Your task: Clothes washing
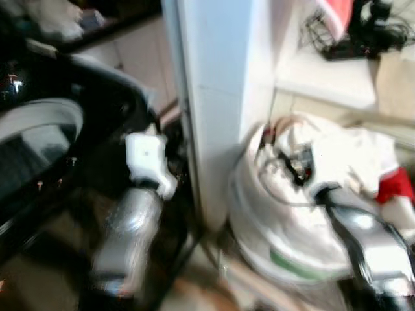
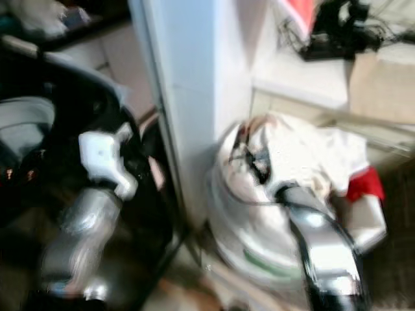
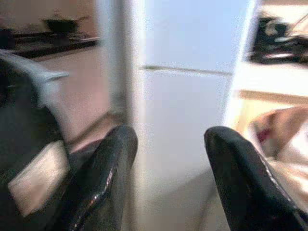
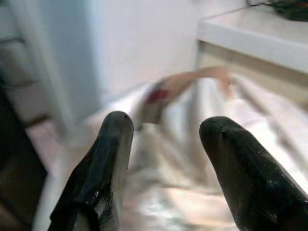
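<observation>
far left: one dark washing machine (image 1: 39, 149), its round door rim pale grey, cut off by the picture edge and heavily blurred. on a dark shelf behind it, one heap of pale items (image 1: 55, 16), too smeared to identify.

beside the machine: one silver left arm with a white wrist block (image 1: 148, 159), raised in front of the dark opening. seen from its wrist camera, the left gripper (image 3: 166, 144) spread wide, two black fingers (image 3: 103, 178) well apart, nothing between them, aimed at the white pillar.

centre: one white pillar (image 1: 214, 97), tall, running out of the top of the picture, with a single horizontal seam across it.

right of the pillar: one pale round laundry basket (image 1: 279, 233) with a green patch low on its wall, lower part cut off. heaped in it, one bundle of white clothes (image 1: 337, 155), plus one red piece (image 1: 394, 184) at its right side. individual garments not countable through the blur.

over the basket: one silver right arm (image 1: 366, 236), reaching down onto the clothes. right gripper (image 4: 163, 130) released, two black fingers (image 4: 98, 178) parted, hovering just above the white cloth, gripping nothing.

upper right: one white ledge (image 1: 331, 78) carrying one dark tangle of cables and gear (image 1: 366, 32); a pink-red cloth (image 1: 337, 16) hanging from above, cut off at the top.

no writing or brand legible anywhere.
</observation>
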Available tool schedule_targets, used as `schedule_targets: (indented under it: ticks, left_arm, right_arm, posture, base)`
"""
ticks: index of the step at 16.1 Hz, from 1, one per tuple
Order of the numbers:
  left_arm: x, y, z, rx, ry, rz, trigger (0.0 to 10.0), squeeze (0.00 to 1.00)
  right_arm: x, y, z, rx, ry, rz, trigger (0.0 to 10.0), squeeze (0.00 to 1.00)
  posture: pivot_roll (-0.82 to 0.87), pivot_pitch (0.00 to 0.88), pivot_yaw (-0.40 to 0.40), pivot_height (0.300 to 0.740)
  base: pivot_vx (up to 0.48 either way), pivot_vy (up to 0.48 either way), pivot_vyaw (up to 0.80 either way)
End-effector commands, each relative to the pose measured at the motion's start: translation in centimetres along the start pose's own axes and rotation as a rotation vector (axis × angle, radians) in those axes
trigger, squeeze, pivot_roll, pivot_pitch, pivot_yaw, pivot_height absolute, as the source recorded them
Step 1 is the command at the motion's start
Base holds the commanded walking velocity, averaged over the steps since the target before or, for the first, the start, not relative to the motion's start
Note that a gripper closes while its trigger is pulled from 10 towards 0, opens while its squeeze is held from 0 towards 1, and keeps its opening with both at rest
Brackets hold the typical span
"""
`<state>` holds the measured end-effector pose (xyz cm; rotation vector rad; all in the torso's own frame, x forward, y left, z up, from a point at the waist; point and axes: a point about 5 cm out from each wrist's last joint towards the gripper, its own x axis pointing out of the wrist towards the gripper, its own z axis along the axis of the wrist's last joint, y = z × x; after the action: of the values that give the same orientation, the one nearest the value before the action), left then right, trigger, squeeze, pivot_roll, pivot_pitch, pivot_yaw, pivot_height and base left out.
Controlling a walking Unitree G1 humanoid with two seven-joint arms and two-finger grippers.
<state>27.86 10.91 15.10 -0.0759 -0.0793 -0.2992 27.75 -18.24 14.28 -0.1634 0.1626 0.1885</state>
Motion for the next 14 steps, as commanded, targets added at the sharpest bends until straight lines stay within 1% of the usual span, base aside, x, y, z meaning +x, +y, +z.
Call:
schedule_targets:
  ticks: [1, 2, 3, 4, 6, 10, 11, 14]
  left_arm:
    - [-0.3, 1.3, 0.3, 0.021, -0.005, 0.045, 10.0, 0.00]
    - [-0.4, 1.4, 0.3, 0.022, -0.006, 0.045, 10.0, 0.00]
    - [-0.4, 1.5, 0.3, 0.004, -0.010, 0.052, 10.0, 0.00]
    - [-0.5, 1.6, 0.3, -0.003, -0.008, 0.062, 10.0, 0.00]
    - [-0.7, 1.7, 0.0, 0.025, 0.005, 0.049, 10.0, 0.00]
    - [-0.7, 0.9, -0.3, 0.038, 0.029, -0.032, 10.0, 0.00]
    - [-0.7, 0.4, -0.5, 0.038, 0.039, -0.065, 10.0, 0.00]
    - [-0.6, 0.2, -0.7, 0.029, 0.052, -0.079, 10.0, 0.00]
  right_arm:
    - [0.2, 1.4, 0.9, -0.012, -0.037, 0.070, 10.0, 0.00]
    - [0.2, 1.6, 1.0, -0.017, -0.040, 0.082, 10.0, 0.00]
    - [0.2, 1.7, 1.0, -0.002, -0.046, 0.083, 10.0, 0.00]
    - [0.2, 1.6, 0.9, 0.017, -0.046, 0.075, 10.0, 0.00]
    - [0.1, 1.5, 0.8, 0.017, -0.042, 0.072, 10.0, 0.00]
    - [0.0, 1.4, 0.6, 0.032, -0.034, 0.049, 10.0, 0.00]
    - [0.0, 1.2, 0.5, 0.037, -0.026, 0.016, 10.0, 0.00]
    - [0.1, -0.2, -0.2, 0.077, 0.033, -0.077, 10.0, 0.00]
  posture:
    - [-0.10, 0.023, 0.059, 0.740]
    - [-0.10, 0.023, 0.059, 0.740]
    - [-0.10, 0.024, 0.059, 0.740]
    - [-0.10, 0.024, 0.059, 0.740]
    - [-0.10, 0.027, 0.060, 0.740]
    - [-0.10, 0.025, 0.065, 0.740]
    - [-0.10, 0.025, 0.065, 0.740]
    - [-0.11, 0.021, 0.072, 0.740]
  base:
    - [0.416, 0.000, 0.80]
    - [0.420, 0.000, 0.80]
    - [0.000, 0.000, 0.59]
    - [0.000, 0.000, 0.00]
    - [0.000, 0.000, 0.00]
    - [0.000, 0.000, 0.00]
    - [0.000, 0.000, 0.00]
    - [0.000, 0.000, 0.00]
